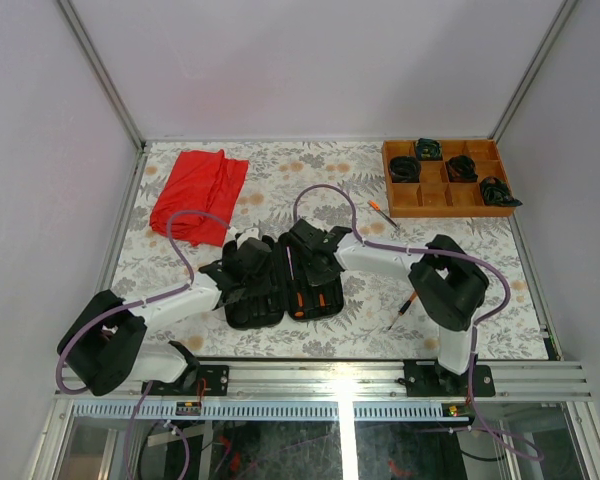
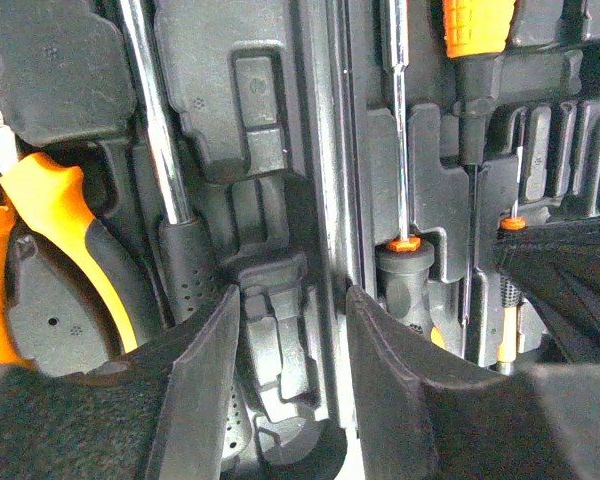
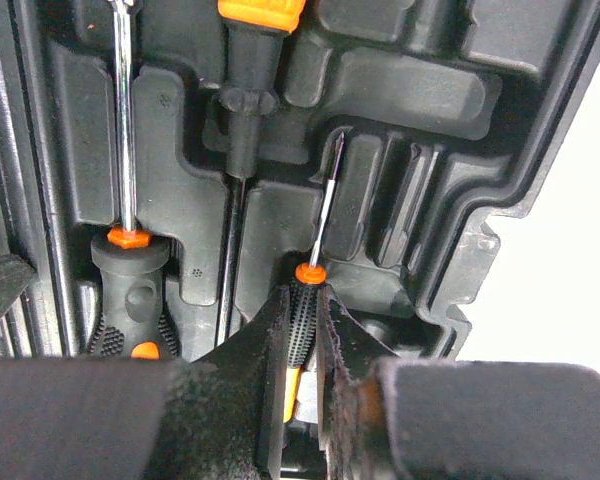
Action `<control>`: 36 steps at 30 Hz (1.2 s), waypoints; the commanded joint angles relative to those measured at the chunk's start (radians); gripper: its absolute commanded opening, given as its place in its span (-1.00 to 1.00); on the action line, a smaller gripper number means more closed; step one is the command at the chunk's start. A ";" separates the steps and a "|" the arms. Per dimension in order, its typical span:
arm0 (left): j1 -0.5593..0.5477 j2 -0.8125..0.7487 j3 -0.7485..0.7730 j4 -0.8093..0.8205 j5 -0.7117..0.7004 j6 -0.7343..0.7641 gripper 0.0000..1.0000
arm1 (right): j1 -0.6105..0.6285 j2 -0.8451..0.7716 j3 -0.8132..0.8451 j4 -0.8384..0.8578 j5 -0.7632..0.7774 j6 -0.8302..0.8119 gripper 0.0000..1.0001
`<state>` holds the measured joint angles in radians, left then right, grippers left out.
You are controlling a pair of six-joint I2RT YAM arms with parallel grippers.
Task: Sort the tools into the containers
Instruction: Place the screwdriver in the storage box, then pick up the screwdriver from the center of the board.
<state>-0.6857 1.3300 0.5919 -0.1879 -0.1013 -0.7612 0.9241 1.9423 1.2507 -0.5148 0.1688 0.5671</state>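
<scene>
Right pincer (image 3: 302, 330) clenched on the thin screwdriver (image 3: 310, 273) at its knurled handle, shaft lying along a narrow slot in the right half of the open tool case (image 3: 420, 100). Hold it parallel to the slot, press flat until seated, then let go. Left pincer (image 2: 285, 330) closed on the left half by the hinge.

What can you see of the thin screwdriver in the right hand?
The thin screwdriver is a small precision type: slim bright metal shaft, orange collar, and a black knurled grip that turns orange-yellow lower down. The right hand is shut on the grip, one finger on each side. The shaft points away from the hand, lying along a narrow moulded groove of the open black tool case, near its outer edge. The tip is too fine to make out, and I cannot tell if it is fully seated.
</scene>
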 commanded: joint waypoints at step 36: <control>-0.040 -0.130 0.067 -0.100 -0.061 0.011 0.31 | -0.137 -0.953 -0.538 0.009 0.471 0.109 0.08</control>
<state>-0.7204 1.2343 0.6136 -0.2485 -0.1394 -0.7746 0.8856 1.1049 0.7673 -0.4648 0.5995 0.6136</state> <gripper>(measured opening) 0.650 0.534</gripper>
